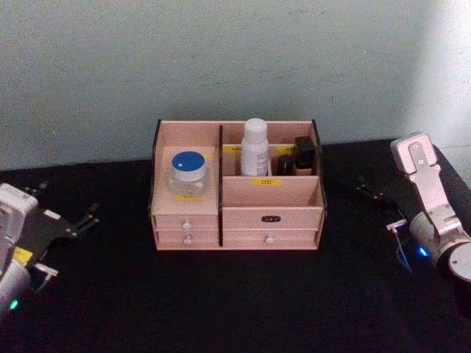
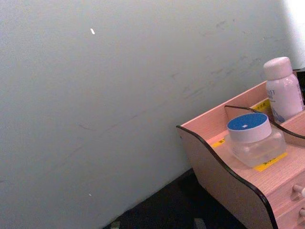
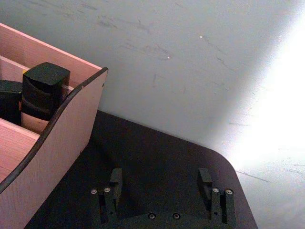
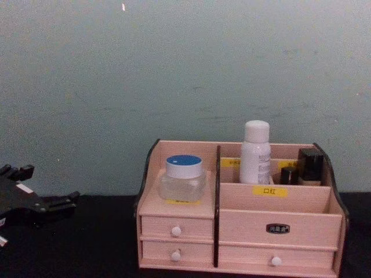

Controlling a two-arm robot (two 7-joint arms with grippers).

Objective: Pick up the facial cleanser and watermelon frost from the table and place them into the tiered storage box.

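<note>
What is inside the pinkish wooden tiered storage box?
The pinkish wooden tiered storage box holds a blue-lidded clear jar, a white plastic bottle and two dark containers. The closed drawers hide their contents.

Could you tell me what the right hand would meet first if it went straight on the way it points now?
Probably the wall. The right hand is open and points past the box's black-edged side over bare table; depth is hard to judge.

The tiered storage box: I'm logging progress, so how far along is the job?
It looks finished. The pale pink wooden tiered storage box holds a clear blue-lidded jar in its left compartment and a white bottle upright in a rear one, beside small black containers. Nothing is in hand: the left claw and right claw sit open beside the box. No item remains on the black table.
</note>
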